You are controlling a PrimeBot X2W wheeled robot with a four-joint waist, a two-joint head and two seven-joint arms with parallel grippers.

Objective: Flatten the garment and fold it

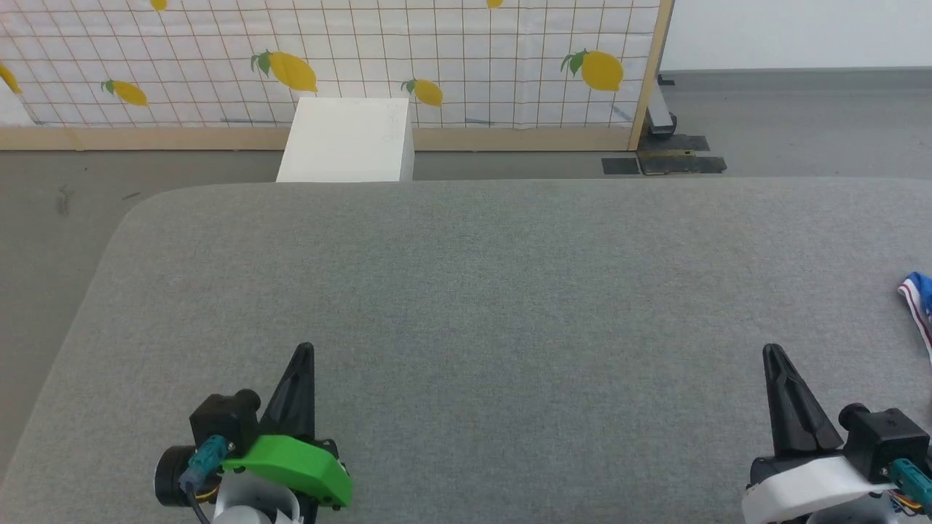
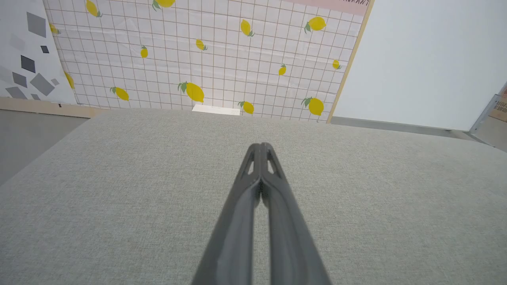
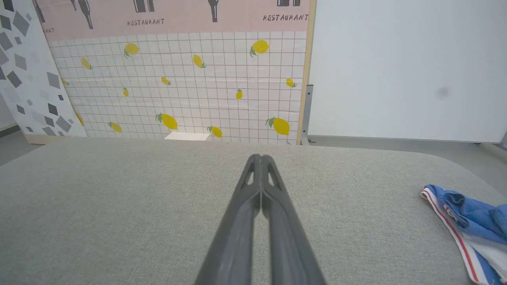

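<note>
A wide counter covered in grey woven cloth spans the head view from side to side. Its two far corners are rounded, and its top looks flat and even. A garment lies directly on the cloth at the counter's right side, near the rounded far right corner. It is crumpled into soft folds, not spread out. The bunched part is bright blue, and beside it is a white part edged with thin red stripes. In the right wrist view the garment runs out of the picture at the lower right.
</note>
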